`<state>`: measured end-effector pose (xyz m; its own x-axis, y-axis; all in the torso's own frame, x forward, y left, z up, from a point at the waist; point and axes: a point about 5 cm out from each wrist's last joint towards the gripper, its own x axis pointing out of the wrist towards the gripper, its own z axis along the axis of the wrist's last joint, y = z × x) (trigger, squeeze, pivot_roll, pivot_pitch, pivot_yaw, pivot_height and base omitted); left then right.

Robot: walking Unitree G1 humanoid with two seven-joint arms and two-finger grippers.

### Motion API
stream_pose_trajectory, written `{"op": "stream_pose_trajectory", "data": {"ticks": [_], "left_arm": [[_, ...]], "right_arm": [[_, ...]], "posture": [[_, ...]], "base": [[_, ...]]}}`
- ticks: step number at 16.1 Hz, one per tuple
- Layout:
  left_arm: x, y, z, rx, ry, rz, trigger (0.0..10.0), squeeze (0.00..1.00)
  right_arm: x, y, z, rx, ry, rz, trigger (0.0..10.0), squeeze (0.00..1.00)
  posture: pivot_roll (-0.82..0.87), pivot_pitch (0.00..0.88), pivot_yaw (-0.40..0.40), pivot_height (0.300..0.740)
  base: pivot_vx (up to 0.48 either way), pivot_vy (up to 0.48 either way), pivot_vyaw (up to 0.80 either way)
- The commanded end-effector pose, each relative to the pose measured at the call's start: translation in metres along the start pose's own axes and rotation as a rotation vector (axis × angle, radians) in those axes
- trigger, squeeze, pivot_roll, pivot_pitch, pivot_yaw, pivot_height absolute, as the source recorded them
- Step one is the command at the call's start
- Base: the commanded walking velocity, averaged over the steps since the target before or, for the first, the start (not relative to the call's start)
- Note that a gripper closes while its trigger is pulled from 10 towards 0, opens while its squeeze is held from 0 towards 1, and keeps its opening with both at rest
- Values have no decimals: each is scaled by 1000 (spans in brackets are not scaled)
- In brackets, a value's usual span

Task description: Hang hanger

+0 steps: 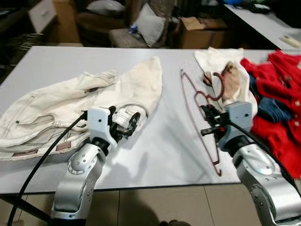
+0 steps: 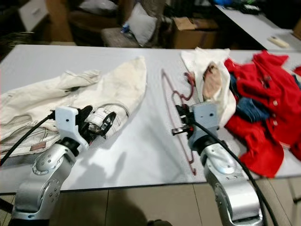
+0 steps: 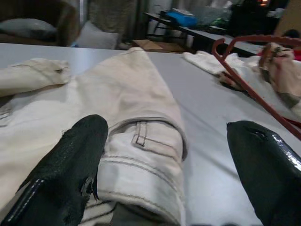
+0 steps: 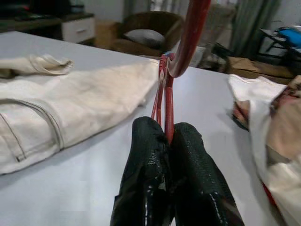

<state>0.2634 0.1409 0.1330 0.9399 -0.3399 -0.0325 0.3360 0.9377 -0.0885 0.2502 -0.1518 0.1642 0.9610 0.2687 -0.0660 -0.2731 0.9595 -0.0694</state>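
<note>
Red wire hanger [image 1: 197,110], thin and bent, held above the white table [image 1: 160,150], hook end far from the robot, next to a pale garment [image 1: 225,70]. Long, narrow triangle stretching toward the near table edge. Pinched at the neck between 2 black fingers of the right gripper [image 4: 168,141].

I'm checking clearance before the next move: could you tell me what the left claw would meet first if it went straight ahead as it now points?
Most likely the cream trousers: the open left claw sits just behind their folded waistband.
</note>
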Motion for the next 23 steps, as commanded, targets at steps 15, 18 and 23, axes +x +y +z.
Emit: {"op": "stream_pose_trajectory", "data": {"ticks": [15, 18, 23], "left_arm": [[16, -1, 17, 10, -63, -24, 10000, 0], [22, -4, 17, 7, -66, -33, 10000, 0], [23, -8, 13, -6, -50, -55, 10000, 0]], "right_arm": [[-3, 7, 47, -3, -258, 21, 10000, 0], [-4, -3, 40, -5, -217, -49, 10000, 0], [-7, -15, 26, -26, -130, -131, 10000, 0]], "posture": [[-150, 0, 29, 740], [-159, 0, 43, 740], [-162, 0, 51, 740]], "base": [[0, -340, -92], [0, -325, -800], [0, -254, -800]]}}
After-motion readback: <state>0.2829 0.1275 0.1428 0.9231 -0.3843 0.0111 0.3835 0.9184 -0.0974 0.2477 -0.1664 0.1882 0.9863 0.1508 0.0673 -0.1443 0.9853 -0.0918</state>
